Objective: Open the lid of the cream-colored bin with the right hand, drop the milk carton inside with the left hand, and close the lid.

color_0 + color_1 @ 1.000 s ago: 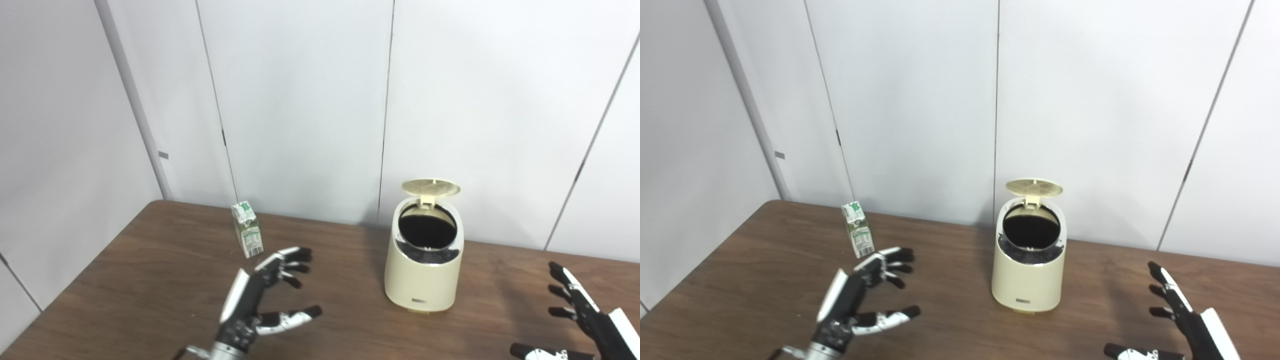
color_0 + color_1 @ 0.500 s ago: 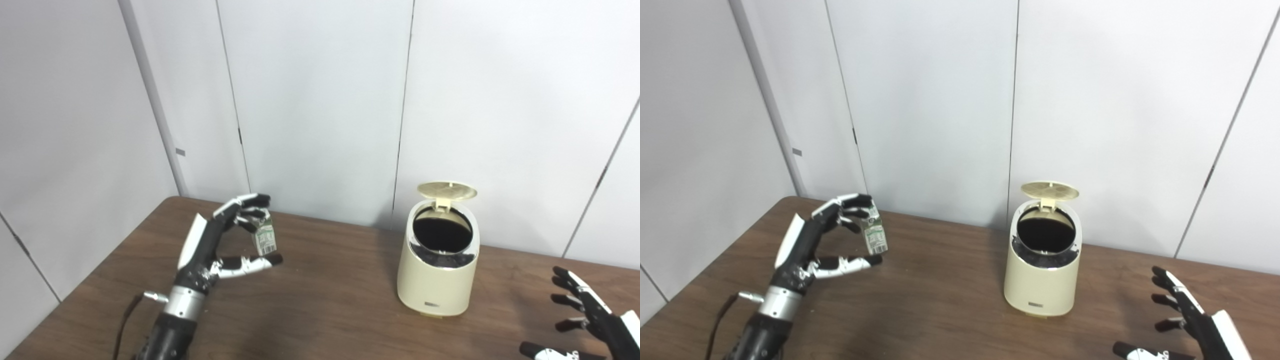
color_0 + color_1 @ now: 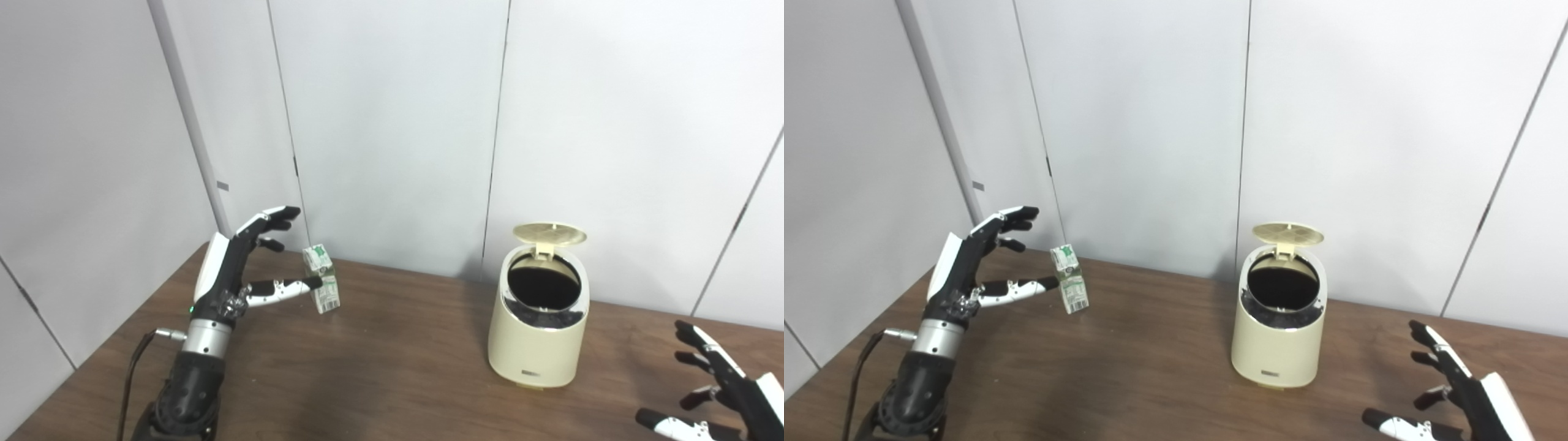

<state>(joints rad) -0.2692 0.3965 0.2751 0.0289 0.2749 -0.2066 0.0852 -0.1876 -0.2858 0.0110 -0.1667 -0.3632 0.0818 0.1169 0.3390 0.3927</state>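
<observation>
**Inspector:** Surface and surroundings, left to right.

**Assistant:** A dark brown wood-grain table fills the lower half of the frame. Behind it stand pale grey wall panels with thin vertical seams; a small grey tag sits on the seam at the left.

**Inspector:** Left side of the frame?

**Assistant:** The left hand is raised above the table at mid-left, spread wide, with its fingers pointing up and right and holding nothing. Its thumb tip lies against or just in front of the milk carton; whether they touch cannot be told.

**Inspector:** The carton itself, and any writing?

**Assistant:** Small, white and green with a gabled top, standing slightly tilted near the table's back edge, left of centre. Its print is too small to read.

**Inspector:** Centre right?

**Assistant:** The cream-colored bin stands upright on the table, well apart from the carton. Its lid is hinged up at the back, showing a dark interior below a shiny rim. A small dark label low on the front is illegible.

**Inspector:** Far right?

**Assistant:** The right hand sits at the lower right corner, fingers splayed, empty.
</observation>
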